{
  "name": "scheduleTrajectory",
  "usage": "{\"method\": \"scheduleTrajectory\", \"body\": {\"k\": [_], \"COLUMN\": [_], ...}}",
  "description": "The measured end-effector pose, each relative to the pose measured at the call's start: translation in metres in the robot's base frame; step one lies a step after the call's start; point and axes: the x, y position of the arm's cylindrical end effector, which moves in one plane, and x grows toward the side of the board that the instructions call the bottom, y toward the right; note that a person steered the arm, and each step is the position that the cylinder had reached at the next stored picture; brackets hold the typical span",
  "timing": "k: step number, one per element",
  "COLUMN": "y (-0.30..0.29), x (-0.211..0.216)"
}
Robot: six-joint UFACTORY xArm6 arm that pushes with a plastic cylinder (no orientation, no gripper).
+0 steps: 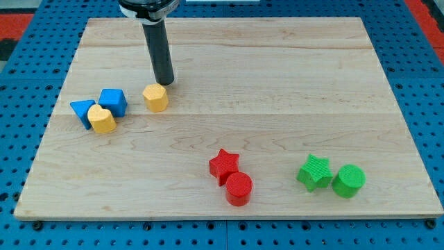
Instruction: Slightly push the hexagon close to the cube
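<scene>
- Nearest the view's bottom stands a red cylinder [238, 188], touching a red star [224, 164].
- Yellow hexagon [156, 98] sits just right of the blue cube [113, 102], apart.
- My tip [166, 82], grasping nothing, rests just above-right of the hexagon.

Yellow hexagon [156, 98], blue cube [113, 102], yellow heart [102, 119], red star [224, 165], green star [314, 172], pale wooden board [277, 76].

surface [277, 83]: pale wood, smooth, visible grain, matt
rod [159, 48]: dark, smooth, faint sheen
yellow hexagon [156, 98]: matt plastic look
blue cube [112, 102]: matt plastic look
green star [314, 172]: ridged, layered finish
</scene>
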Motion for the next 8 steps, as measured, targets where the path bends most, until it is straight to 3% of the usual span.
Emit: {"method": "scheduleTrajectory", "body": {"k": [1,2,3,4,5,7,8], "y": [-0.006,-0.006,0.016,0.105,0.079,-0.01,0.008], "x": [0.049,0.057,0.039,0.077,0.115,0.111,0.128]}}
